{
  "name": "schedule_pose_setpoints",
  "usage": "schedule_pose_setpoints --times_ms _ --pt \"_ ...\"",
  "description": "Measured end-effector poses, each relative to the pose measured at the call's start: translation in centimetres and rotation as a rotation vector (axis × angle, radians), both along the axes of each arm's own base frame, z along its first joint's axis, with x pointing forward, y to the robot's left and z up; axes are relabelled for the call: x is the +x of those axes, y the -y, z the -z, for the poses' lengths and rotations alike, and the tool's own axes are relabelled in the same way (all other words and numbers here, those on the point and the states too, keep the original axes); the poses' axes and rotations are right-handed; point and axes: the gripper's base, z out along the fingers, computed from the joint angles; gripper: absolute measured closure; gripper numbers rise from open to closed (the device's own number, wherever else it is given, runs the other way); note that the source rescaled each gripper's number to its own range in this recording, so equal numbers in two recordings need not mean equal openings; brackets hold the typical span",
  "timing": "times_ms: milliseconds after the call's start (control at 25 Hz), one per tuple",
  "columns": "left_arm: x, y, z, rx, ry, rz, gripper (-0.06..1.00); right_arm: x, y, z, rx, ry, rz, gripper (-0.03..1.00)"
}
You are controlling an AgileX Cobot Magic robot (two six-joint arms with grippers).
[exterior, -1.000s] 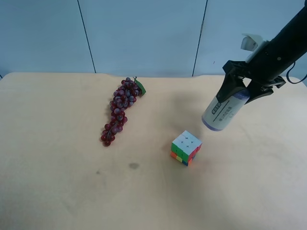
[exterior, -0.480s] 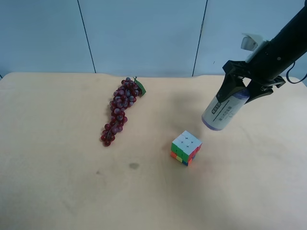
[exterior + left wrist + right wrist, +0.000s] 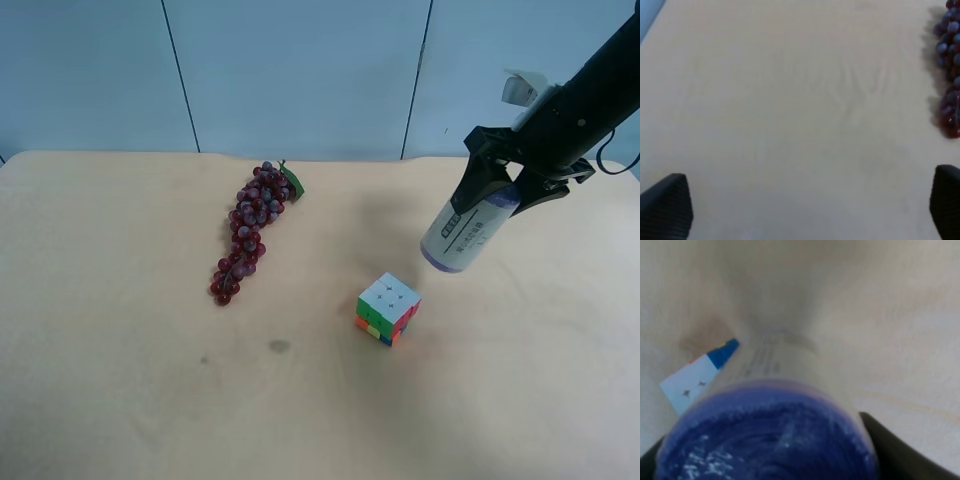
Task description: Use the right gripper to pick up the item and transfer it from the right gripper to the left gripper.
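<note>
Can [image 3: 462, 235] hangs tilted, clamped in right jaws.

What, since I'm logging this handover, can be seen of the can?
The can is a small cream-white cylinder with a blue-purple end cap, a purple rim at the other end and dark printed text along its side. It looks like smooth plastic or coated metal. The right pincer is shut on its upper part, holding it tilted in the air, lower end slanting toward the cube. Only the pincer touches it; it hangs clear of the table.
</note>
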Motion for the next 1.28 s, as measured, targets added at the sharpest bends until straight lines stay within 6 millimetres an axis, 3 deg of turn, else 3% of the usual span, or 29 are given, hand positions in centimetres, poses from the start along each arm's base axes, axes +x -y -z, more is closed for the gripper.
schedule_pose_setpoints --times_ms 240,520,720,1000,1280 --pt "2.6 0.6 -1.4 -0.126 -0.122 0.037 0.23 -0.1 0.0 0.0 0.003 -0.007 -0.002 0.96" --pt "7.8 0.5 -2.8 -0.143 -0.230 0.092 0.21 -0.2 -0.7 -0.3 0.085 -0.010 -0.025 0.96" --pt "11.6 0.8 -2.1 -0.210 -0.281 0.131 0.04 -0.2 -1.6 -0.9 0.188 0.009 -0.063 0.96" --pt "15.2 2.2 -0.4 -0.364 -0.390 0.279 0.03 -0.4 -2.5 -1.6 0.312 0.030 -0.121 0.96" --pt "18.5 4.0 0.7 -0.543 -0.381 0.487 0.03 -0.4 -3.1 -2.2 0.398 0.052 -0.148 0.96"
